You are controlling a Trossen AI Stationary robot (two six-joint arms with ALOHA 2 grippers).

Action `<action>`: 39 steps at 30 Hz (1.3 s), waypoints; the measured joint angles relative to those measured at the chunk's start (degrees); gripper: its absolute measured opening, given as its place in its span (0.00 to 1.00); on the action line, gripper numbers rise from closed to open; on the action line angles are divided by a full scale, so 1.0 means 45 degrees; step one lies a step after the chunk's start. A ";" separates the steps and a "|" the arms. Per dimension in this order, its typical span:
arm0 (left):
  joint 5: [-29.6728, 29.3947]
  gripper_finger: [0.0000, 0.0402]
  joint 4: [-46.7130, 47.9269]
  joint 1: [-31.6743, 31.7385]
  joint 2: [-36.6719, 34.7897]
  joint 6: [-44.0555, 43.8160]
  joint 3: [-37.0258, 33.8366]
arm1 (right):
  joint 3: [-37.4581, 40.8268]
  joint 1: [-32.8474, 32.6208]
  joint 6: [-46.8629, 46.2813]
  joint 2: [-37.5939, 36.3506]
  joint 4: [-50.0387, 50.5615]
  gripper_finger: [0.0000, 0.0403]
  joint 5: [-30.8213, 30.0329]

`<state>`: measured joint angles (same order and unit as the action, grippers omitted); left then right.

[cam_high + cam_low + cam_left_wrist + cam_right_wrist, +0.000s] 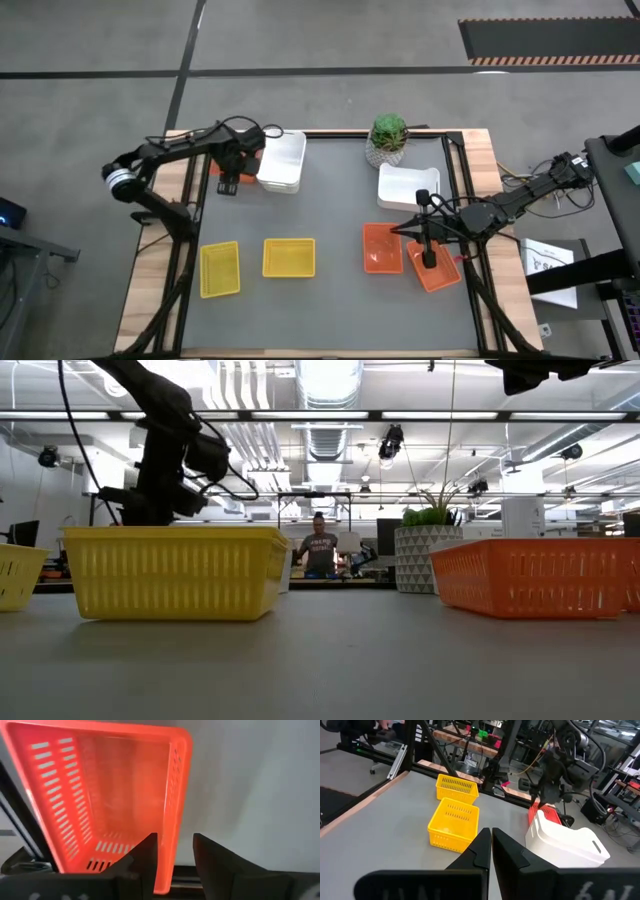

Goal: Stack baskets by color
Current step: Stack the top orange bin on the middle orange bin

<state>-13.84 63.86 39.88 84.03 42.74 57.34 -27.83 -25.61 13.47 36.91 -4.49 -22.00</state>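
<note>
From above, the gray desk point(330, 300) carries two yellow baskets point(219, 268) point(289, 257) side by side at the near left. A white basket point(283, 161) sits at the far left, and another white basket point(408, 185) lies right of centre, near a green plant in a white pot point(388, 139). An orange basket point(382, 247) rests on the desk at the near right, with a second orange basket point(436, 268) just beside it on its right, tilted. The left gripper point(229, 183) is at the far left edge of the desk, just left of the white basket, over a third orange basket point(216, 168) that mostly hides under the arm. The right gripper point(427, 258) hangs over the tilted orange basket.

At desk level, one yellow basket point(174, 571) stands left of centre and an orange one point(535, 576) to the right. The potted plant and a person point(320, 550) show far behind.

The left wrist view shows its jaws straddling the rim of the orange basket point(110, 795), one finger inside the wall and one outside.

The right wrist view shows its jaws clenched together with nothing between them, and beyond them the two yellow baskets point(455, 822) point(457, 787) and a white basket point(565, 845).
</note>
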 joint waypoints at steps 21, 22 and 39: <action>-0.0147 0.27 -0.2208 0.0304 0.0203 0.0894 -0.1459 | 0.0000 0.0000 -0.0180 -0.0005 0.0204 0.02 0.0000; -0.0123 0.27 -0.2218 0.0309 0.0202 0.0948 -0.1520 | 0.0000 0.0000 -0.0189 -0.0005 0.0204 0.02 0.0000; -0.3365 0.00 -0.1694 0.0290 0.0012 0.0945 -0.1523 | 0.0000 0.0000 -0.0194 -0.0005 0.0194 0.02 0.0000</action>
<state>-28.98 56.24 41.19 84.08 46.99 50.49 -27.83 -25.61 12.60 36.88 -3.62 -22.00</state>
